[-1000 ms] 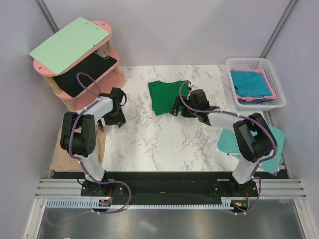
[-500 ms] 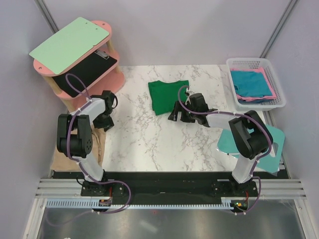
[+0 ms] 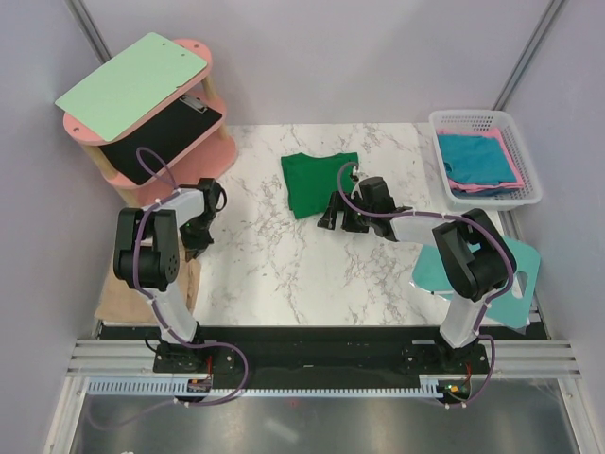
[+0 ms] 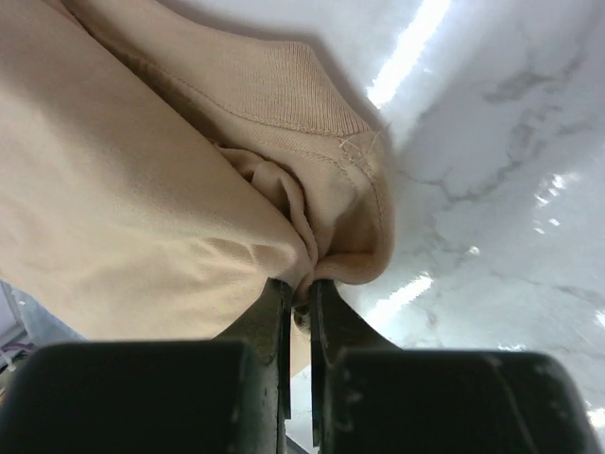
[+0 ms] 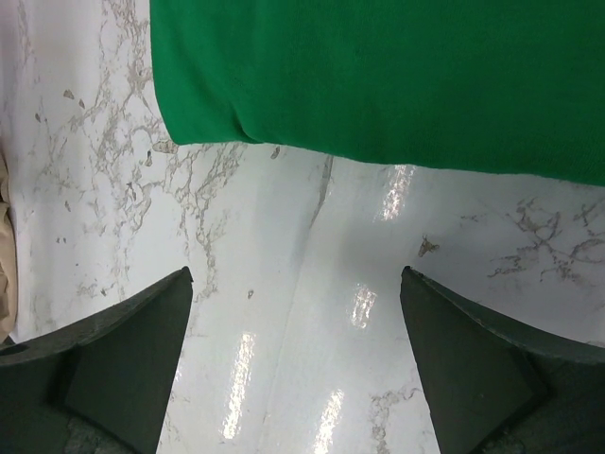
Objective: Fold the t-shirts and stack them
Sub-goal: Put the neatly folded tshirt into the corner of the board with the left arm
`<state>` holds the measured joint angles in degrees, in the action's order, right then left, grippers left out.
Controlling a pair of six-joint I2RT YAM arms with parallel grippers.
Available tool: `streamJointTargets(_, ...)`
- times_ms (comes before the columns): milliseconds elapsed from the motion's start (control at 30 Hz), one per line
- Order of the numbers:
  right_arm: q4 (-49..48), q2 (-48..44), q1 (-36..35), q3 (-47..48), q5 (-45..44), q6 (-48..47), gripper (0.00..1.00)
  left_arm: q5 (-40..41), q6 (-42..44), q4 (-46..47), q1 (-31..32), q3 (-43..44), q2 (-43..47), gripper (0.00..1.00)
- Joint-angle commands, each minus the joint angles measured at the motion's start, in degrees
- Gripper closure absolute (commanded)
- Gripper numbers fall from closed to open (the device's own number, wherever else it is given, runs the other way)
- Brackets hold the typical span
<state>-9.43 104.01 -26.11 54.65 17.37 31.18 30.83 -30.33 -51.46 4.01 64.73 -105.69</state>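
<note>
A dark green t-shirt (image 3: 319, 182) lies folded at the back middle of the marble table (image 3: 284, 274); it fills the top of the right wrist view (image 5: 378, 76). My right gripper (image 3: 333, 216) (image 5: 295, 274) is open just in front of the shirt's near edge, over bare marble. A tan-beige t-shirt (image 3: 123, 293) (image 4: 142, 189) hangs off the table's left edge. My left gripper (image 3: 194, 236) (image 4: 301, 288) is shut on a bunched fold of it beside the ribbed collar. Teal-blue (image 3: 473, 156) and pink (image 3: 510, 170) t-shirts lie in the basket.
The white basket (image 3: 529, 151) stands at the back right. A mint-teal board (image 3: 444, 270) lies at the table's right edge by the right arm. A pink two-tier shelf (image 3: 213, 142) with a pale green clipboard (image 3: 132, 83) stands at the back left.
My left gripper went from open to shut on the tan-beige t-shirt at the table's left edge. My right gripper drew back a little from the green t-shirt and stayed open.
</note>
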Motion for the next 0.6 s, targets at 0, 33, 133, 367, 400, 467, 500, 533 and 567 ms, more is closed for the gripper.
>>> streamJointTargets(0,-0.06,0.5,0.18,0.54,0.39,-0.06,0.02,-13.4,1.15,8.12,2.66,-0.66,2.15,0.98)
streamJointTargets(33,-0.06,0.32,0.35,0.54,0.48,-0.15,0.02,-14.82,1.15,8.48,3.28,0.56,2.07,0.98)
streamJointTargets(133,-0.06,-0.56,0.53,0.11,0.39,-0.42,0.02,-18.25,1.15,8.84,5.21,5.38,0.23,0.98)
streamJointTargets(367,0.2,-1.44,1.85,-0.42,0.65,-0.42,0.02,-23.97,0.62,8.14,10.31,21.47,-8.47,0.98)
streamJointTargets(400,0.29,-1.7,1.94,-0.51,0.65,-0.5,0.02,-23.36,0.62,7.61,10.75,23.84,-9.96,0.98)
streamJointTargets(467,0.47,-2.14,2.38,-0.77,0.65,-0.42,0.02,-22.4,0.27,3.93,11.81,31.14,-14.0,0.93)
streamJointTargets(500,0.55,-3.01,2.46,-0.95,0.57,-0.59,0.02,-21.78,0.18,3.04,11.98,33.16,-14.8,0.86)
streamJointTargets(533,0.55,-3.45,2.64,-1.39,0.39,-0.68,0.02,-21.52,0.09,2.43,12.77,35.44,-15.07,0.74)
streamJointTargets(567,0.55,-3.81,2.82,-1.57,0.3,-0.94,0.02,-21.43,0.27,2.51,13.3,35.99,-14.64,0.45)
